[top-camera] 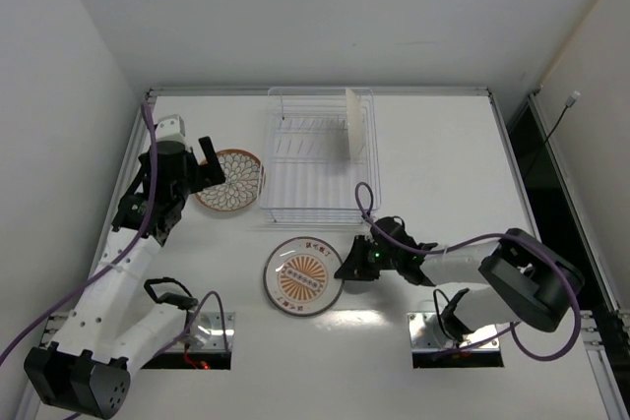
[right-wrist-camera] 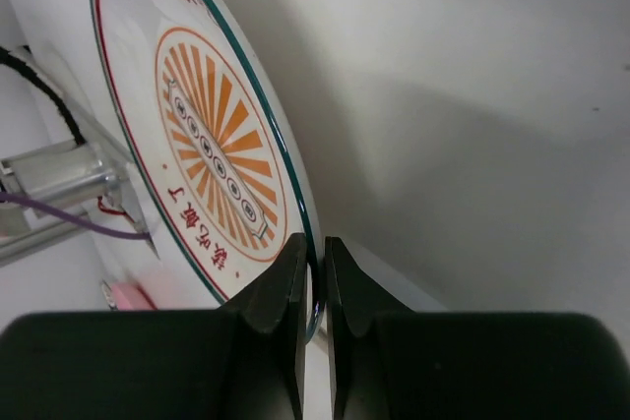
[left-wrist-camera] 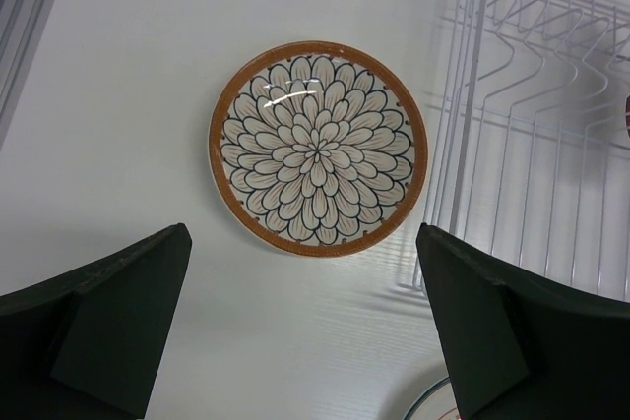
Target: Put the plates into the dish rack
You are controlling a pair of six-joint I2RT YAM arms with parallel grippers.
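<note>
The sunburst plate lies near the table's front centre. My right gripper is shut on its right rim; in the right wrist view the fingers pinch the dark rim of the plate. A petal-pattern plate lies flat left of the dish rack. My left gripper is open and empty above it; the left wrist view shows the plate beyond the fingers and the rack wires at right. A third plate stands on edge in the rack, white side showing.
A raised rail borders the table at the back and sides. Purple cables loop from the right arm over the table near the rack's front edge. Arm base plates sit at the front edge.
</note>
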